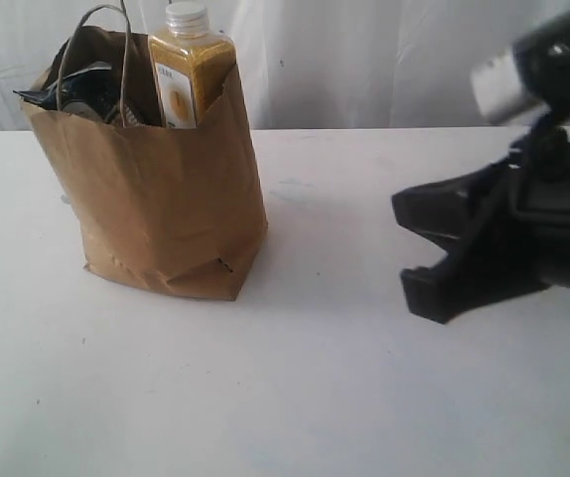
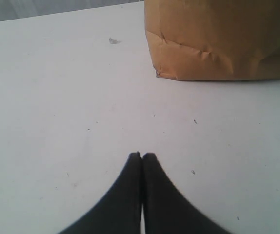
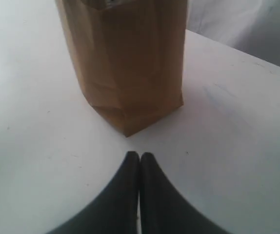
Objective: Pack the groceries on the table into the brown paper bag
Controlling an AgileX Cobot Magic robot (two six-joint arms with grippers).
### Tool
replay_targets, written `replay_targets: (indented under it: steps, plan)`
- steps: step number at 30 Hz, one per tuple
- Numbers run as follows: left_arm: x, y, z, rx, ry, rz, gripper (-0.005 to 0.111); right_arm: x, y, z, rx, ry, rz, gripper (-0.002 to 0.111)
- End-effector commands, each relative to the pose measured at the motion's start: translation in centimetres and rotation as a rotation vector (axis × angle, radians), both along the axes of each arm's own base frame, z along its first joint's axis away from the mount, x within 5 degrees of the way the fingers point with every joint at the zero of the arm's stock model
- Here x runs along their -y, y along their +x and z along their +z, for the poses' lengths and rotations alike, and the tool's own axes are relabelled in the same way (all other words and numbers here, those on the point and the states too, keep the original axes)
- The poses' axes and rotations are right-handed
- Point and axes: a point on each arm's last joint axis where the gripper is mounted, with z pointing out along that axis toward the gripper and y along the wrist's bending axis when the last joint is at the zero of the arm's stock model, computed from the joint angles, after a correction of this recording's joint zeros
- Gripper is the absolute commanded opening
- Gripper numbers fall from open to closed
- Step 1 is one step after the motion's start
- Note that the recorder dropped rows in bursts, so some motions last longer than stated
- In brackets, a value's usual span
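Brown paper bag (image 1: 156, 199) stands upright on the white counter (image 1: 315, 397), over on the left in the exterior view. The yellow-grain bottle (image 1: 191, 70) with its white cap pokes out the top, beside something dark and crinkly I can't make out. The left gripper (image 2: 141, 155) is clenched on nothing, above bare counter near the bag's base. The right gripper (image 3: 139, 154) is clenched and empty too, facing a bag corner.

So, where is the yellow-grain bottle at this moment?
In the exterior view, the yellow-grain bottle stands upright inside the brown paper bag, on the left part of the table. Its cap rises above the bag's rim, beside a dark item.
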Motion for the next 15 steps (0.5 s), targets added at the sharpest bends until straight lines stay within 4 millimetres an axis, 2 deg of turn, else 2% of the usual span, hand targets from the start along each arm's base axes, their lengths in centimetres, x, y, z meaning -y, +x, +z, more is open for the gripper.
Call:
replay_targets:
  steps: [1, 8, 15]
  plan:
    - [0.0, 0.0, 0.0, 0.007, -0.001, 0.004, 0.0, 3.0, -1.6, -2.1, 0.031, 0.009, -0.089, 0.0]
    - [0.0, 0.0, 0.0, 0.007, -0.001, 0.004, 0.0, 7.1, -4.6, -5.8, 0.074, 0.029, -0.255, 0.0]
    - [0.0, 0.0, 0.0, 0.007, -0.001, 0.004, 0.0, 8.7, -6.9, -8.7, 0.134, 0.06, -0.326, 0.0]
